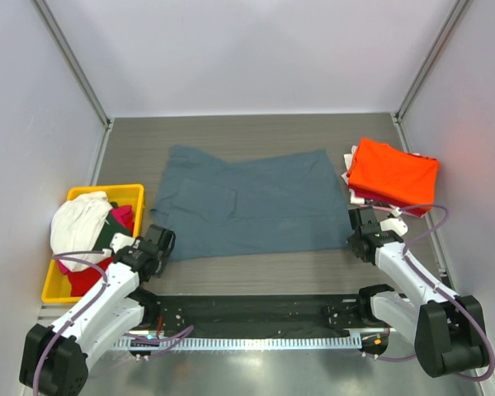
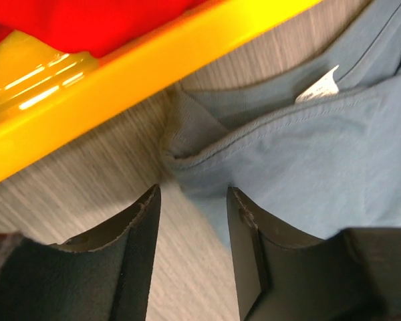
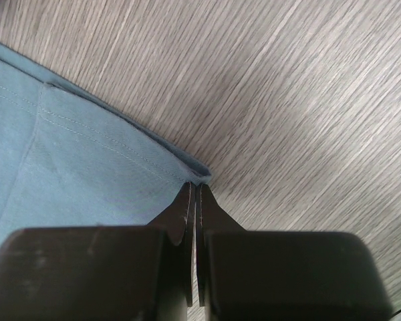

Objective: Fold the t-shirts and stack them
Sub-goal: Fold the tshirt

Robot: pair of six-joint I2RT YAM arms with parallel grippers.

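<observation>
At 8 o'clock on the worktop [image 1: 264,132]: yellow bin [image 1: 56,290], rectangular, hard glossy plastic with a rounded rim. Inside, heaped and unfolded: white tee [image 1: 76,224] bunched on top and spilling over the far rim, dark green tee [image 1: 107,237] tucked beside it, red tee [image 1: 84,280] at the near end. At 2 o'clock: stack of folded cloth, orange tee [image 1: 393,175] on top, squared off and flat, white layer [image 1: 349,172] and red layer [image 1: 365,199] peeking out beneath at its 9 o'clock edge. Centre of worktop: slate blue-grey tee [image 1: 247,206], soft matte knit, spread flat and wide, stitched hems, light creases, one flap folded over at 9 o'clock; white label [image 2: 317,87] inside the collar in the left wrist view. Worktop surface grey with fine streaked wood grain. Left pincer [image 1: 161,243] at the tee's 8 o'clock corner, just beside the bin, released: black padded fingers apart, tee edge lying in the gap, nothing clamped. Right pincer [image 3: 195,187] at the tee's 4 o'clock corner, clenched: flat black fingers pressed together, tips nipping the hem corner of the slate blue-grey tee, rest of the cloth flat on the worktop.
</observation>
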